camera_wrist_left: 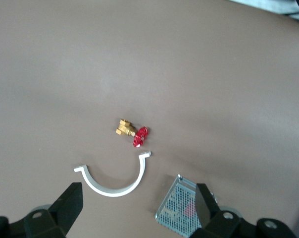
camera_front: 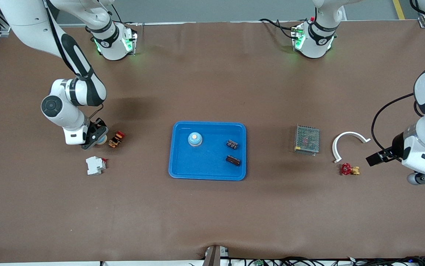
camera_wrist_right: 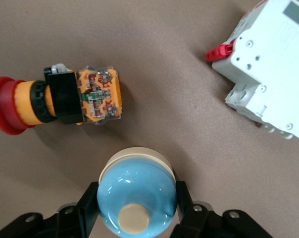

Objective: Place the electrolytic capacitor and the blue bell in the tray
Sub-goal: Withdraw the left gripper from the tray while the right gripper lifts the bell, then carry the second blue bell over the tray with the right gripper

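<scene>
The bright-blue tray (camera_front: 177, 168) lies mid-table. In it stand a blue bell with a cream button (camera_front: 195, 139) and two small dark parts (camera_front: 232, 144) (camera_front: 233, 160); I cannot tell whether either is the capacitor. My right gripper (camera_front: 99, 139) is low at the right arm's end of the table, shut on a second blue bell (camera_wrist_right: 137, 193) with a finger on each side of it (camera_wrist_right: 87, 206). My left gripper (camera_front: 374, 159) hangs open and empty at the left arm's end, over the table beside the white arc (camera_wrist_left: 115, 184).
A red emergency-stop button (camera_front: 116, 139) (camera_wrist_right: 55, 101) and a white circuit breaker (camera_front: 95, 165) (camera_wrist_right: 268, 74) lie close to the right gripper. A grey mesh box (camera_front: 307, 139) (camera_wrist_left: 179, 213), the white arc (camera_front: 345, 142) and a red-handled brass valve (camera_front: 349, 169) (camera_wrist_left: 132, 132) lie near the left gripper.
</scene>
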`<state>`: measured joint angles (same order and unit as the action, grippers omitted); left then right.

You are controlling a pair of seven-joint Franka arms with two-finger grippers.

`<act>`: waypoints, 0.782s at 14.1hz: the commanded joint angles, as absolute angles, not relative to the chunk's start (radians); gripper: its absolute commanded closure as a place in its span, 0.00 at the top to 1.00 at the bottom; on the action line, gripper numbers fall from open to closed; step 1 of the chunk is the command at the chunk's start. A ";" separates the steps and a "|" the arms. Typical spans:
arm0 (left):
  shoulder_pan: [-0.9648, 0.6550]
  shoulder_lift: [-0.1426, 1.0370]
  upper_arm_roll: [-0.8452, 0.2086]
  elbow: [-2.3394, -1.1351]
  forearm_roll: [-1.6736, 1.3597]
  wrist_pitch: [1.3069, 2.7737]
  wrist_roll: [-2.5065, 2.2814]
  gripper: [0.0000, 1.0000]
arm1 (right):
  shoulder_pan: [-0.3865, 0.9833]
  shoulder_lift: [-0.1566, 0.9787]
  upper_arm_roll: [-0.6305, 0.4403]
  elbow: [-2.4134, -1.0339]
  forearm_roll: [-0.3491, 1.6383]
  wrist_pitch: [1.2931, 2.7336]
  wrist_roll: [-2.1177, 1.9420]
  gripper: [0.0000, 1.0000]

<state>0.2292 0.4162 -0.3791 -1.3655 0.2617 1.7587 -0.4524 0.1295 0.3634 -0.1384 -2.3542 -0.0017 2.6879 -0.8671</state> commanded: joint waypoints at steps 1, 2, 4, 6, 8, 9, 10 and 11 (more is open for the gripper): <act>0.235 0.377 -0.394 -1.391 0.268 1.740 -0.410 1.00 | 0.132 0.359 -0.133 -2.355 -0.003 2.689 -0.861 0.37; 0.235 0.365 -0.396 -1.391 0.268 1.740 -0.391 1.00 | 0.133 0.351 -0.133 -2.349 -0.003 2.681 -0.861 0.37; 0.235 0.336 -0.396 -1.391 0.268 1.738 -0.358 1.00 | 0.132 0.319 -0.132 -2.306 -0.003 2.590 -0.856 0.37; 0.235 0.301 -0.396 -1.388 0.268 1.701 -0.318 1.00 | 0.132 0.287 -0.133 -2.208 -0.002 2.425 -0.853 0.37; 0.236 0.258 -0.396 -1.390 0.258 1.674 -0.276 1.00 | 0.135 0.276 -0.132 -2.041 -0.002 2.173 -0.803 0.37; 0.236 0.238 -0.396 -1.390 0.258 1.655 -0.262 1.00 | 0.150 0.279 -0.132 -1.945 -0.002 2.055 -0.757 0.37; 0.236 0.218 -0.399 -1.390 0.255 1.631 -0.252 1.00 | 0.179 0.282 -0.132 -1.857 -0.002 1.957 -0.696 0.37; 0.232 0.198 -0.400 -1.390 0.247 1.612 -0.250 1.00 | 0.201 0.284 -0.132 -1.783 0.003 1.880 -0.622 0.37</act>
<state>0.2284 0.2549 -0.3947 -1.3644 0.2602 1.6471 -0.2770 0.1537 0.2655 -0.1321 -1.9292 -0.0005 2.0184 -0.7392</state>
